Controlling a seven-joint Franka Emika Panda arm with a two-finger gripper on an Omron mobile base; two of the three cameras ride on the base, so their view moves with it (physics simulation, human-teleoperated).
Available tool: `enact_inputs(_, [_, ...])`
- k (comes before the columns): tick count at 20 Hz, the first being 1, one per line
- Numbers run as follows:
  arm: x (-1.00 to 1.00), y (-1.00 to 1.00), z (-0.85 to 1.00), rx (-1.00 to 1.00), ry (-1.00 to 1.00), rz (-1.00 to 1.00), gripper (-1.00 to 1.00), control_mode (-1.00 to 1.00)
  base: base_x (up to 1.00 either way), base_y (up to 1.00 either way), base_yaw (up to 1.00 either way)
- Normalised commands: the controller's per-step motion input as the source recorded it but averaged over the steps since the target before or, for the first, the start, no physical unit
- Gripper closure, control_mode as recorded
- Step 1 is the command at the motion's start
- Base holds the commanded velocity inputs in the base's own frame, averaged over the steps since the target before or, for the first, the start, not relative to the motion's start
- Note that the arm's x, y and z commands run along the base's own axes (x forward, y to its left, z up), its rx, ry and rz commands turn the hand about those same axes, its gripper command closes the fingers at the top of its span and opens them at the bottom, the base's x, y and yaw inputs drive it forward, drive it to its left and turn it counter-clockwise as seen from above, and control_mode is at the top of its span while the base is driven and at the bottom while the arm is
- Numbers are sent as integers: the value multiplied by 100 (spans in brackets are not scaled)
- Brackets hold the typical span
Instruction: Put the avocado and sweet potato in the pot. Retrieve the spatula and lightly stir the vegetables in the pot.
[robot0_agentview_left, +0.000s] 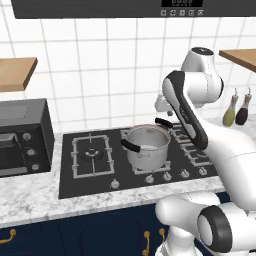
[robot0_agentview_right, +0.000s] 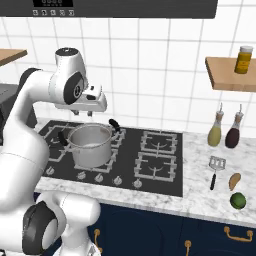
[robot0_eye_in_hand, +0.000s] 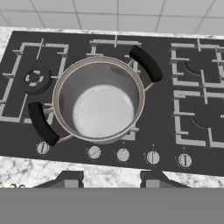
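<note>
Fingertips of my tool (robot0_eye_in_hand: 108, 178), parted with nothing between, hover over the empty pot (robot0_eye_in_hand: 99, 99). Avocado (robot0_agentview_right: 238, 200), sweet potato (robot0_agentview_right: 234, 181) and spatula (robot0_agentview_right: 215, 170) lie lower right on the surface (robot0_agentview_right: 205, 192), close together.

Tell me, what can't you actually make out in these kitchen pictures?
- Gripper, hand view: just the fingertips rise at the bottom edge; open or shut is unclear.
- Pot, left base view: the near wall covers its inner bottom.
- Spatula, right base view: too small to count slots.
</note>
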Motion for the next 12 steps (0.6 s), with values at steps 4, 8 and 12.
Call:
enact_inputs(4, [-42, 0, -14, -1, 0, 0, -100, -100, 0, 0, 0])
enact_inputs(8, [-63, 0, -40, -3, 0, 0, -100, -100, 0, 0, 0])
enact_inputs(12, [-34, 0, -28, -1, -1, 0, -100, -100, 0, 0, 0])
